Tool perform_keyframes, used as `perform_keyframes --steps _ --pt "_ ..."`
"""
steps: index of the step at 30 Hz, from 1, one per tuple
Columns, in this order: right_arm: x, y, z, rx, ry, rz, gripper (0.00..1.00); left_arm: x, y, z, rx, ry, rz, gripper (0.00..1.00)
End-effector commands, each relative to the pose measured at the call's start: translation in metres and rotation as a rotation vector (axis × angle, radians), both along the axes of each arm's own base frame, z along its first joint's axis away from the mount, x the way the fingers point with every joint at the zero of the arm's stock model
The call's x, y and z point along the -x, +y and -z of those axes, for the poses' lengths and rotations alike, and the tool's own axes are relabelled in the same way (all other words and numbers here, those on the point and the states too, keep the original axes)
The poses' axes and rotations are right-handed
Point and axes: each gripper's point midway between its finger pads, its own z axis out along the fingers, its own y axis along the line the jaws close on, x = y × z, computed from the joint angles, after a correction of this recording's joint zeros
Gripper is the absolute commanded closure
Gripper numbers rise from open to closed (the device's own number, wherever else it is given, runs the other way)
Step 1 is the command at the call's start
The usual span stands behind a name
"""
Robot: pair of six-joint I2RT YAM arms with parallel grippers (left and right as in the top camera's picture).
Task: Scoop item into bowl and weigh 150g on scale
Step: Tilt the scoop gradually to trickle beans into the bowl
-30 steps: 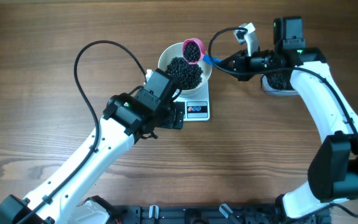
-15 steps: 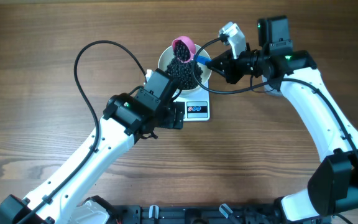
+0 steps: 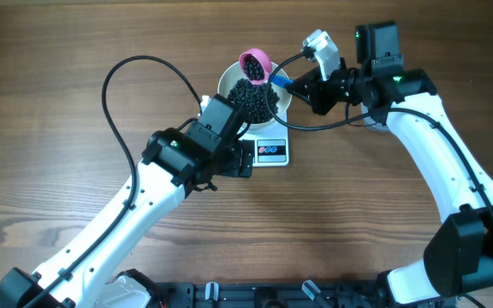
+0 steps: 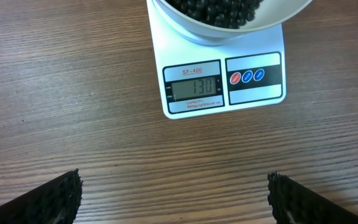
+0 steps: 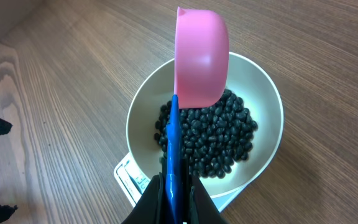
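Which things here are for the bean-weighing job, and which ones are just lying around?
For the job:
- black beans
- white bowl holding them
- scale under the bowl
- pink scoop, its blue handle pinched in the right gripper
- left gripper, open, facing the scale

Just lying about:
- black cable looped over the wooden table

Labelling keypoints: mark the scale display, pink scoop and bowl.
scale display (image 4: 194,89), left wrist view, centre of grey screen
pink scoop (image 5: 201,56), right wrist view, back of its cup
bowl (image 5: 145,109), right wrist view, bare left inner wall
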Motion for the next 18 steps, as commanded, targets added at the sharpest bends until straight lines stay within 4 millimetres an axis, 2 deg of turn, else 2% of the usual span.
perform_keyframes --steps 1,4,13,18 --pt "-0.0068 -0.0062 -0.0127 0.028 -0.048 0.036 0.96 0.0002 0.0024 -0.0025 0.001 -0.014 -0.016 0.00" --pt "-0.0114 -0.0120 -0.0097 0.062 -0.058 0.065 0.96 0.0001 0.0025 -0.0026 0.001 -0.014 -0.016 0.00" --pt "-0.0111 -0.0125 -0.0090 0.045 -0.021 0.099 0.96 0.0002 0.0024 -0.0026 0.001 -0.014 -0.015 0.00" --pt "-0.0021 -0.0086 -0.0073 0.037 -0.004 0.052 0.96 0.0002 0.0026 -0.0025 0.001 -0.014 -0.016 0.00"
